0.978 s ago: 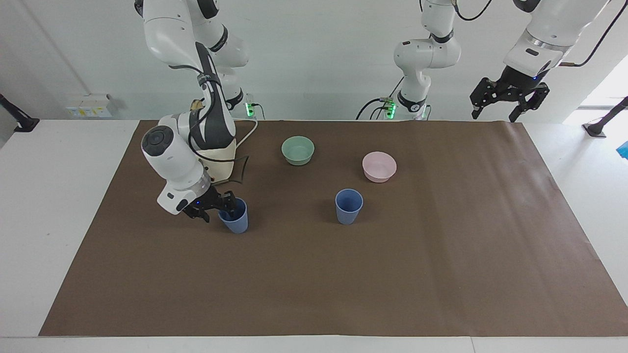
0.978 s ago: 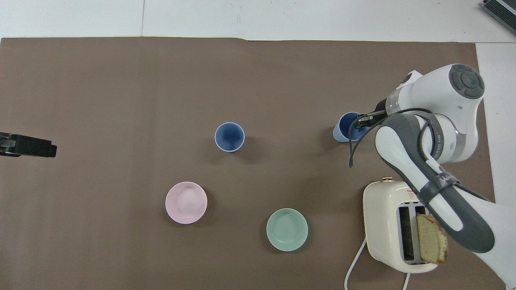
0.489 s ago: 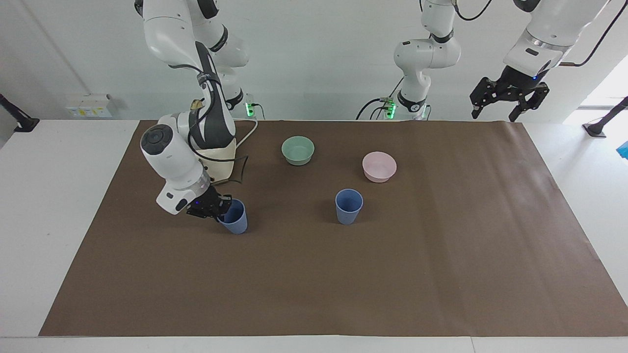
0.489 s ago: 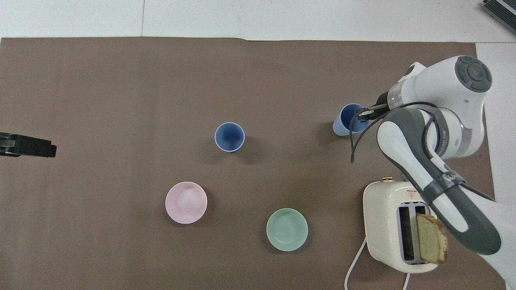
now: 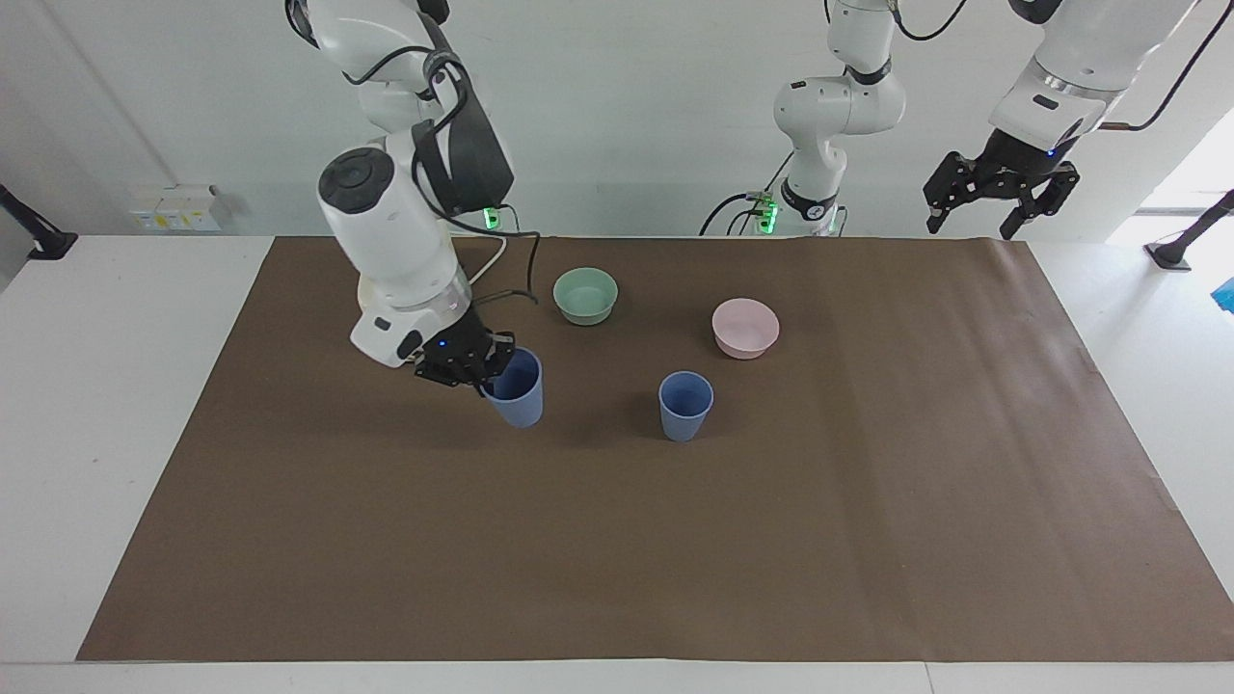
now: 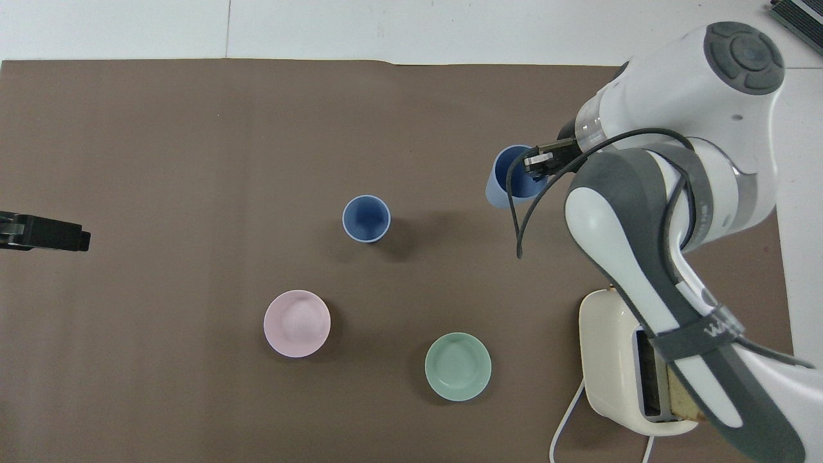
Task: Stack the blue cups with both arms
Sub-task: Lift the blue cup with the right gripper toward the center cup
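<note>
My right gripper (image 5: 485, 369) is shut on the rim of one blue cup (image 5: 517, 388) and holds it, slightly tilted, in the air over the brown mat; both also show in the overhead view, the gripper (image 6: 537, 163) and the cup (image 6: 506, 186). The second blue cup (image 5: 685, 406) stands upright and open near the mat's middle, apart from the held one, and shows in the overhead view (image 6: 366, 218). My left gripper (image 5: 999, 200) waits open and empty, raised over the left arm's end of the table, and shows at the overhead view's edge (image 6: 45, 233).
A mint-green bowl (image 5: 585, 294) and a pink bowl (image 5: 745, 327) sit nearer to the robots than the standing cup. A cream toaster (image 6: 607, 360) with a bread slice stands under the right arm. The left arm's white base (image 5: 831, 111) stands at the back.
My right gripper has lifted the blue cup off the mat and carried it toward the standing cup. The left arm has not moved.
</note>
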Motion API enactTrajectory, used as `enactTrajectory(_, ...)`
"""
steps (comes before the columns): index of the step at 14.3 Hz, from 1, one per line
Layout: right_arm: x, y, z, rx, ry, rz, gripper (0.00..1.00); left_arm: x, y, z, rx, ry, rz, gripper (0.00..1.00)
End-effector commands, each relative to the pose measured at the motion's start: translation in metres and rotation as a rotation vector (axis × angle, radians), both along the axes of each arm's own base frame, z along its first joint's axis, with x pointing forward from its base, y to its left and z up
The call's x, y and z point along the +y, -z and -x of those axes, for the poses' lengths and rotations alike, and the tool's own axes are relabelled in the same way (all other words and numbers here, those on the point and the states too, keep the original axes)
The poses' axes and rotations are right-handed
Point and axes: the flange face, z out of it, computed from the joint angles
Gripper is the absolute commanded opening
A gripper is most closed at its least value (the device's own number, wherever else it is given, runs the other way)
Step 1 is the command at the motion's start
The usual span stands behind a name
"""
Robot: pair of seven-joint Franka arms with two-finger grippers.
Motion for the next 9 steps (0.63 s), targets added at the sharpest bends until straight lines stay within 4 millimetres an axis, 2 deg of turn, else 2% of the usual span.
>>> enactTrajectory(1,0.052,-0.019,0.012,-0.007,0.030,0.015,0.00,0.004,-0.003,0.007,0.006,0.001,0.011,1.00)
enactTrajectory(2,0.074,-0.022,0.020,-0.011,0.044,0.026,0.00,0.004,-0.003,0.007,0.006,0.001,0.011,1.00)
enactTrajectory(5,0.126,-0.040,0.042,-0.020,0.068,0.014,0.00,0.004,-0.003,0.007,0.006,0.001,0.011,1.00)
enactTrajectory(8,0.157,-0.047,0.054,-0.031,0.056,-0.004,0.00,0.004,-0.003,0.007,0.006,0.001,0.011,1.00)
enactTrajectory(9,0.168,-0.044,0.058,-0.027,0.055,-0.005,0.00,0.004,-0.003,0.007,0.006,0.001,0.011,1.00)
